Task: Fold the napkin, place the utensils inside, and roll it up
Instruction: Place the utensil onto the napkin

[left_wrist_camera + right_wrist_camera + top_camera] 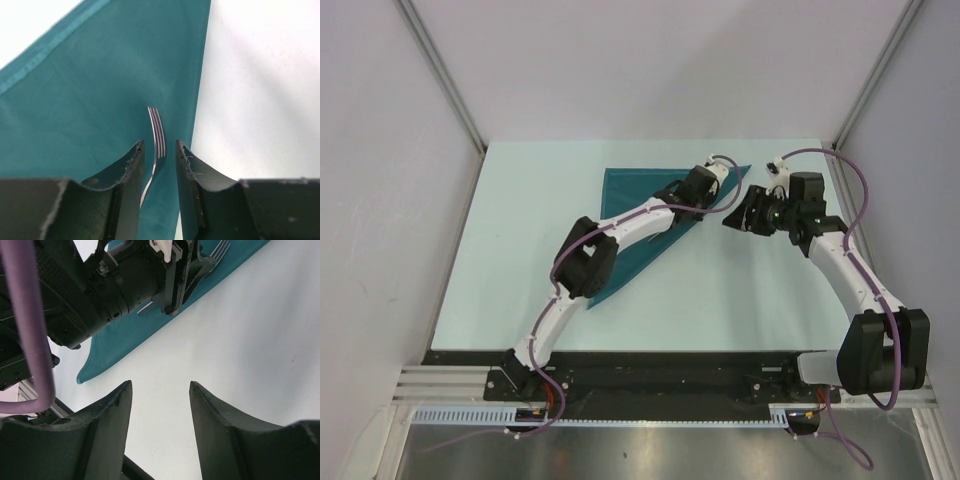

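From above, the napkin (630,195) lies as a folded triangle toward the far edge of the table (520,260), its long fold running from the far right toward the near left. The left gripper (718,188) hangs over the fold, short of the far-right tip, and the right gripper (732,218) waits just beside it over bare tabletop.

The left wrist view shows a fork (158,131) between the fingers (131,172), tines over the cloth near the fold. They no longer pinch its handle.

In the right wrist view, that gripper's fingers are spread and empty.

We judge the fork has just been placed. It now lies released along the fold. The left arm across the cloth would hinder rolling, and we see no other utensil.
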You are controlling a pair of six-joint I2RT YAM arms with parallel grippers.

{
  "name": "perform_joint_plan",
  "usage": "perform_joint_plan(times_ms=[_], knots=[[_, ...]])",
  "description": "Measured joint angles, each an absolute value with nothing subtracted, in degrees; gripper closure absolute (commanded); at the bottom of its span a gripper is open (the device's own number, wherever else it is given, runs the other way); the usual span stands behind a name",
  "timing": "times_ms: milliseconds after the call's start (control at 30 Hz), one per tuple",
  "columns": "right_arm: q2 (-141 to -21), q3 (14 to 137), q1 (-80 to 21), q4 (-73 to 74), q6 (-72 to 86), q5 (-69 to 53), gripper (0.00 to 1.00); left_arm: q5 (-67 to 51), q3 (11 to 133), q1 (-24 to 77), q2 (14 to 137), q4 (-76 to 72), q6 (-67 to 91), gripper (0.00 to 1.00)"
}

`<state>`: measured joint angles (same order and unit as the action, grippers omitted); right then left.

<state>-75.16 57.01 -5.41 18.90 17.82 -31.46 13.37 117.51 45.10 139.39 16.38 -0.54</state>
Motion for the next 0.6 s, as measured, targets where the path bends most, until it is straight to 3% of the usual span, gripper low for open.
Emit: perform_joint_plan(times_ms=[300, 600], knots=[[-75.2, 57.0, -5.5, 19.0, 17.7, -31.3, 0.45, 13.4, 117.7, 45.1, 139.7, 20.7, 1.6, 0.58], [-75.1, 55.9, -5.8, 19.1, 17.9, -31.3, 0.45, 13.2, 119.0, 44.6, 141.2, 24.1, 7.1, 0.60]])
